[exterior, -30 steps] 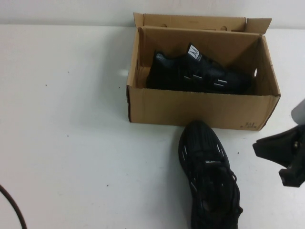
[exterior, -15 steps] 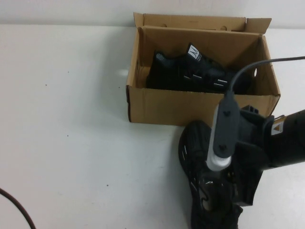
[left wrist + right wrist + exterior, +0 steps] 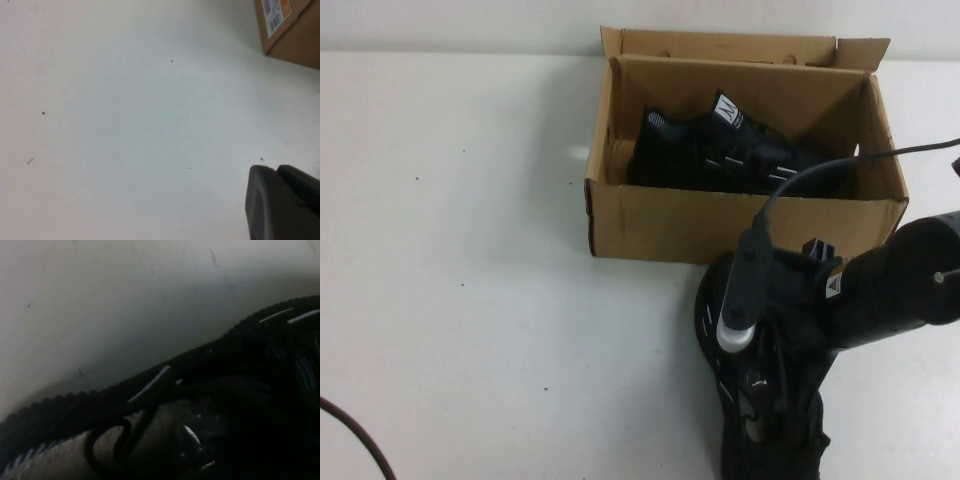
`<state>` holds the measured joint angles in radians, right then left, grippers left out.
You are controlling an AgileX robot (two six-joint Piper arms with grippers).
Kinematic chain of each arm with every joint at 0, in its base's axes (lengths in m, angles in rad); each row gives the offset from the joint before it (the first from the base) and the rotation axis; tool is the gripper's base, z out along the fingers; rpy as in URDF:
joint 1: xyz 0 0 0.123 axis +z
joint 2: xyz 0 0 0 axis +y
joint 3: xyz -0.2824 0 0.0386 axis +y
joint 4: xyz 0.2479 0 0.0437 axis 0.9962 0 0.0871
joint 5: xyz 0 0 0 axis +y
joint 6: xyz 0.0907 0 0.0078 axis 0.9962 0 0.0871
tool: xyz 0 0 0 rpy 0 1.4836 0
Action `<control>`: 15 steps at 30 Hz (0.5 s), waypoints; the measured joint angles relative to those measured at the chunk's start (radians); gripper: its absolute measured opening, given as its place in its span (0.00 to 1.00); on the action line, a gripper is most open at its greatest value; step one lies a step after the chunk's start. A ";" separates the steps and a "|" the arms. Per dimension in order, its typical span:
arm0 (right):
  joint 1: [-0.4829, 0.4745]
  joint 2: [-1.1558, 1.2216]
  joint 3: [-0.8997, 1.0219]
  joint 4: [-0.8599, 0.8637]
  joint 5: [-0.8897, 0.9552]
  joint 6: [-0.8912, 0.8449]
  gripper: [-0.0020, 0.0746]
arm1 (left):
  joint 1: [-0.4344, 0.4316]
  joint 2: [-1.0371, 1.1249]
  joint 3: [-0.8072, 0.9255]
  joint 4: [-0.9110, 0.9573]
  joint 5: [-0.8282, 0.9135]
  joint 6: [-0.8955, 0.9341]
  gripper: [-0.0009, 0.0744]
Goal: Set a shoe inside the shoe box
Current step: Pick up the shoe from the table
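Note:
One black sneaker [image 3: 762,435] lies on the white table just in front of the brown cardboard shoe box [image 3: 720,225], toe toward the box. A second matching sneaker [image 3: 720,150] lies inside the box. My right gripper [image 3: 782,340] reaches in from the right and sits low over the middle of the sneaker on the table. The right wrist view is half filled by that sneaker's laces and mesh side [image 3: 240,365], very close. My left gripper [image 3: 280,200] shows only in the left wrist view. It is shut and empty above bare table.
The white table [image 3: 470,300] stretches wide to the left of the box. The box's corner with an orange label shows in the left wrist view [image 3: 295,30]. A dark cable [image 3: 350,440] curves at the front left edge.
My right arm has swung in from the right edge and come down over the sneaker on the table. The sneaker and the box have not moved.

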<state>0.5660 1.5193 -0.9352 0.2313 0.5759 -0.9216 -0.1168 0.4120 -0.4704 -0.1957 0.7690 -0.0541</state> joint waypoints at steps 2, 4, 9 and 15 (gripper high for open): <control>0.000 0.004 -0.002 0.000 -0.004 0.006 0.15 | 0.000 0.000 0.000 0.000 0.006 0.000 0.01; 0.000 0.002 -0.002 -0.002 -0.004 0.017 0.07 | 0.000 0.000 0.000 -0.002 0.015 0.000 0.01; 0.000 -0.035 -0.031 -0.009 0.024 0.022 0.02 | 0.000 0.000 0.000 -0.065 0.040 0.005 0.01; 0.000 -0.137 -0.132 -0.003 0.156 -0.106 0.02 | 0.000 0.000 0.000 -0.249 0.062 0.151 0.01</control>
<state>0.5660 1.3822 -1.0668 0.2282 0.7318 -1.0279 -0.1168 0.4120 -0.4704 -0.4448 0.8313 0.0970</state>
